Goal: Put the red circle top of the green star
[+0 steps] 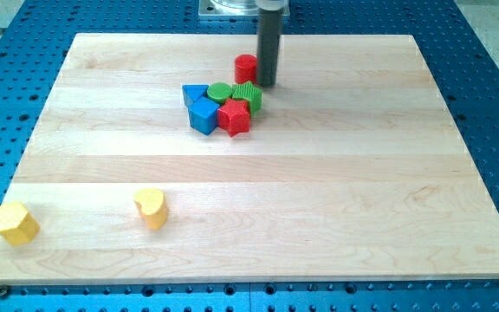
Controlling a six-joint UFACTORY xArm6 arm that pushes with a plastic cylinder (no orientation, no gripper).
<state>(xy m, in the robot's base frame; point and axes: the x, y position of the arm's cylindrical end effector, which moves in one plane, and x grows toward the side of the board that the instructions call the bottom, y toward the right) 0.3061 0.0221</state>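
Red circle [246, 68] stood upright, one of two reds, touching my tip [268, 84]; two greens, two blues, two yellows. No claw was showing.

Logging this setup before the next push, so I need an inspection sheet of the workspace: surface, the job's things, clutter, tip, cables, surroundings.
Surface: pale wooden board, flat, lying on a blue perforated table.
Job's things: red circle near the view's top, just above the cluster; green star at the cluster's right, apart from the circle.
Clutter: green round block, blue triangle, blue block and red block packed with the star; yellow block and yellow block at the view's bottom left.
Tip: my tip right beside the red circle, on its right.
Cables: nothing seen.
Surroundings: grey metal mount at the view's top.
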